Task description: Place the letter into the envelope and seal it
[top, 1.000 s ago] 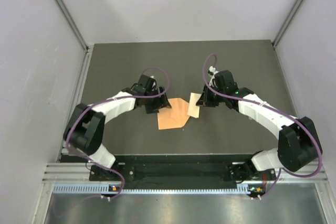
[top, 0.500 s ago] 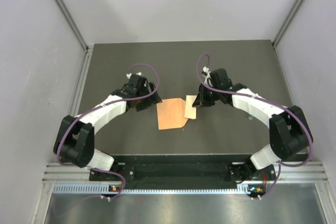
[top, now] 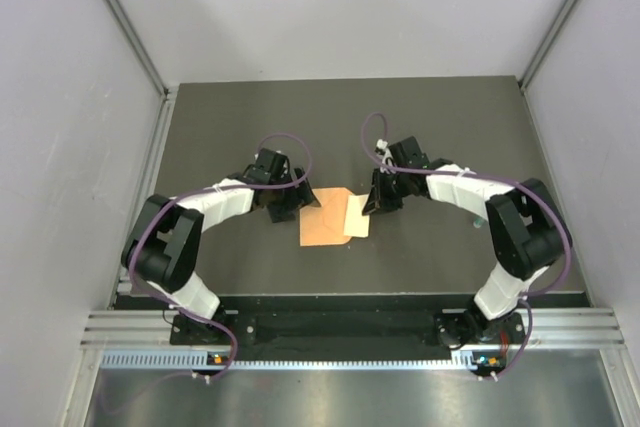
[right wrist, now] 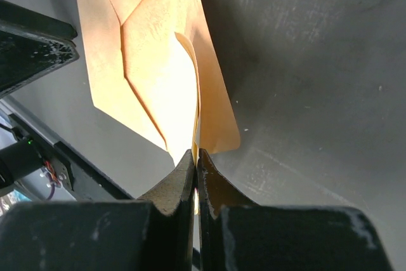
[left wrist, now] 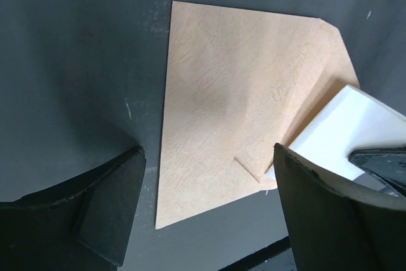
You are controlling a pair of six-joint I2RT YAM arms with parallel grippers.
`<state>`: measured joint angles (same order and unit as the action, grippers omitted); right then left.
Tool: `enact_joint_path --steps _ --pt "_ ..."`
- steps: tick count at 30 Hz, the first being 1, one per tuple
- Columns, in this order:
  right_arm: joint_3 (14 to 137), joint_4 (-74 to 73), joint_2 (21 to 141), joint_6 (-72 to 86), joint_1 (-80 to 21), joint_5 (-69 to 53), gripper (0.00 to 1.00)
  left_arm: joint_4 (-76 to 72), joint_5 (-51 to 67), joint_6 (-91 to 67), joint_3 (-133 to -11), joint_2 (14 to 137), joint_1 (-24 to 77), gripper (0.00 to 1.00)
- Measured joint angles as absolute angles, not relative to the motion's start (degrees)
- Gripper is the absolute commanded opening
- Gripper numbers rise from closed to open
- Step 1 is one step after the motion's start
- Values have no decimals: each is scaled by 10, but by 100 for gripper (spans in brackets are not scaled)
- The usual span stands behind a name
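Since a second ago: carries the letter (top: 357, 215) leftward in the right gripper (top: 377, 203), so that more of it overlaps the envelope (top: 322, 222). Backs the left gripper (top: 292, 203) off the envelope's far left corner, then returns it to the left edge with wider jaws.

In the right wrist view: pinches the letter (right wrist: 216, 106) by one edge, clenched tight, bowing the sheet up beside the envelope (right wrist: 101, 42). In the left wrist view: hangs spread wide at the left gripper (left wrist: 209, 157), grasping nothing, straddling the near end of the envelope (left wrist: 228, 106), just beside the letter (left wrist: 333, 128).

Leaves the envelope flat on the table (top: 450, 137), its pointed flap (left wrist: 323, 74) turned toward the right arm. Meets the letter's corner at that flap-side edge. Cannot tell whether it sits inside the pocket, under the flap or merely on top.

Judged step: insertion, early in the task, with sealing not yet begun. Calls next for pinning the envelope with the left gripper so that it cannot slide, then for feeding the letter further left into the mouth, kept low and square to the opening. Risks buckling the thin sheet, or shoving the light envelope along the table, if pushed while unpinned.
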<state>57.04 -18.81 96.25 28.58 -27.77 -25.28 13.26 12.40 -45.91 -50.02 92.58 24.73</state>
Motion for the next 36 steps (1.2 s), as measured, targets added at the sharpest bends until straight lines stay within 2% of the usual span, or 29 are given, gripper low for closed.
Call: enact_joint_path --steps 20,31,36 --pt "594 -168 1046 349 -299 -267 0 43 161 -524 -466 929 258 87" --pt "594 -170 1055 432 -300 -260 0 34 156 -552 -448 916 267 86" --pt "565 -148 1045 512 -303 -236 0 34 144 -572 -436 904 280 82"
